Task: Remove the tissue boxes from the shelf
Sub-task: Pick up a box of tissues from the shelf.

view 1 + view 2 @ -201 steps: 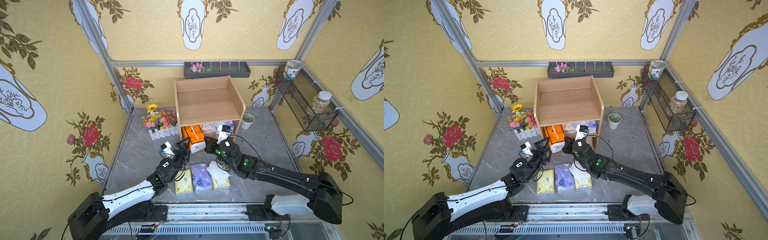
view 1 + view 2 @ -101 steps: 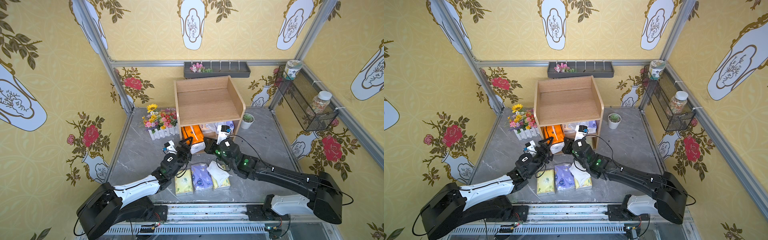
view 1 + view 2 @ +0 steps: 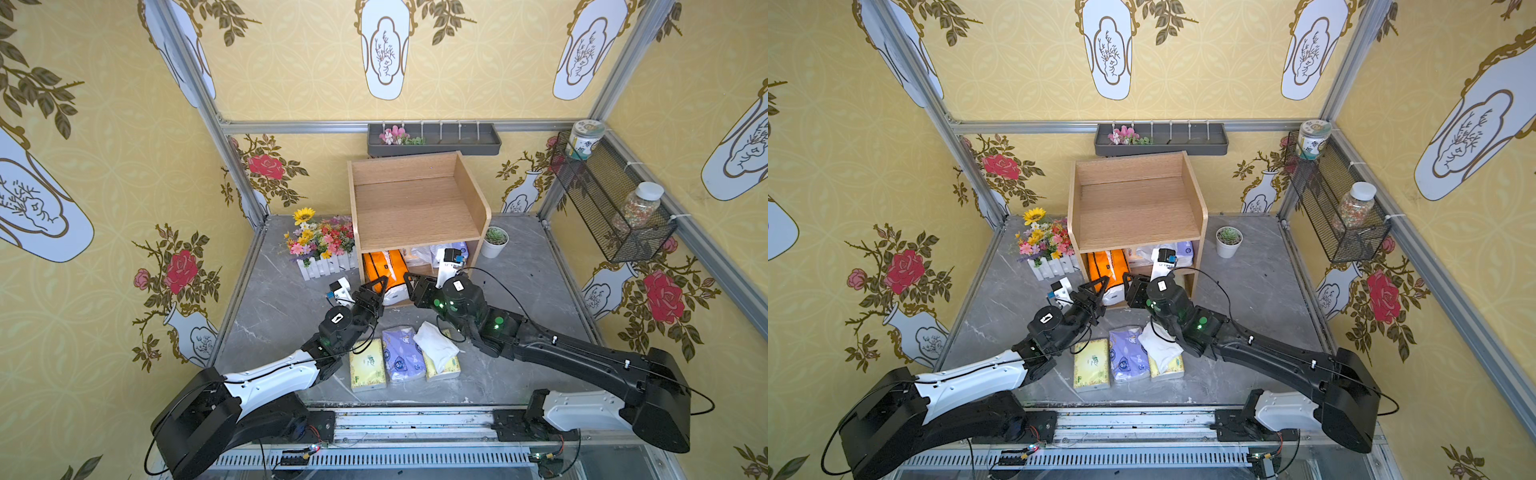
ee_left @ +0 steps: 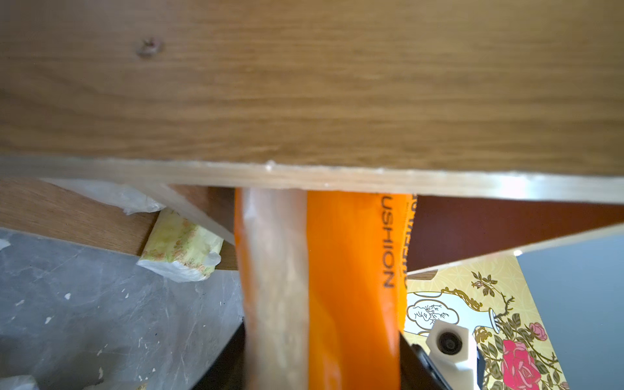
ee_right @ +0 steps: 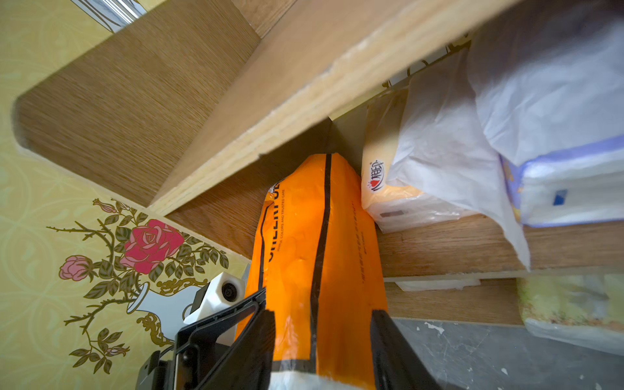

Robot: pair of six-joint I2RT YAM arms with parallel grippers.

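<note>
The orange pack (image 3: pixel 384 268) juts from the shelf's (image 3: pixel 415 208) front, at its left side (three other packs (image 3: pixel 401 353) lie on the table (image 3: pixel 286 303)). The left end effector (image 4: pixel 320 368) is closing on its near end; the right end effector (image 5: pixel 322 354) flanks it, fingers (image 5: pixel 393 347) apart, grip unclear.

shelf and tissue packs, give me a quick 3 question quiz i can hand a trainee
1. How many tissue packs lie on the table in front of the shelf?
2. True or false: the shelf's top tier holds a tissue pack.
3. Fill in: the left gripper and right gripper both straddle the ___ pack.
Key: 1. three: yellow-green pack, lavender pack, pack with white tissue sticking out. 2. false. 3. orange pack.
</note>
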